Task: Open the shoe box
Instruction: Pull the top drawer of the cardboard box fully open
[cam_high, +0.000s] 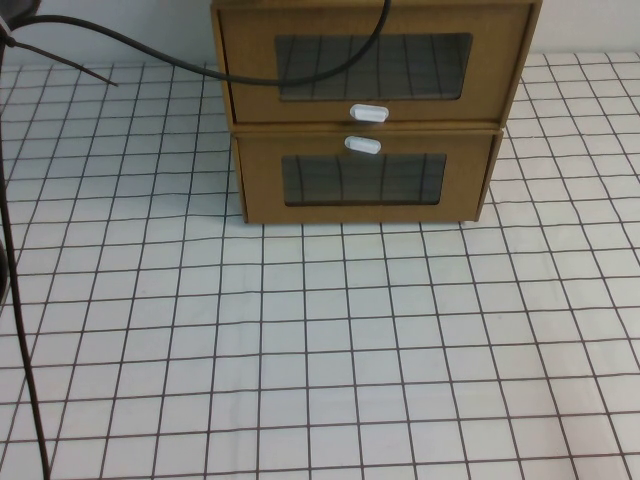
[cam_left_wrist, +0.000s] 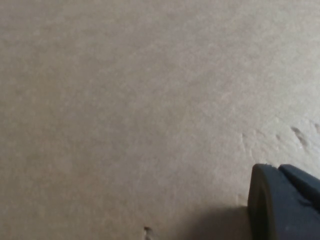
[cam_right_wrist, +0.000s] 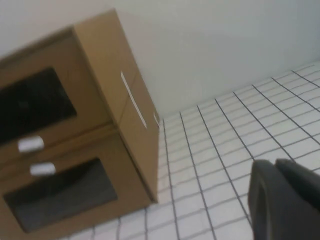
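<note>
Two brown cardboard shoe boxes are stacked at the back of the table, each front a drawer with a dark window. The upper box (cam_high: 375, 65) has a white handle (cam_high: 368, 112); the lower box (cam_high: 365, 180) has its own white handle (cam_high: 362, 145). Both fronts are shut. Neither gripper shows in the high view. My left gripper (cam_left_wrist: 280, 167) is shut with nothing held, very close to a plain cardboard surface (cam_left_wrist: 125, 100). My right gripper (cam_right_wrist: 275, 162) is shut and empty, hovering over the table to the right of the boxes (cam_right_wrist: 135, 130), apart from them.
A white tablecloth with a black grid (cam_high: 330, 350) covers the table. A black cable (cam_high: 250, 75) crosses from the left over the upper box's front. Another thin cable (cam_high: 25, 350) hangs along the left edge. A pale wall (cam_right_wrist: 225, 45) stands behind.
</note>
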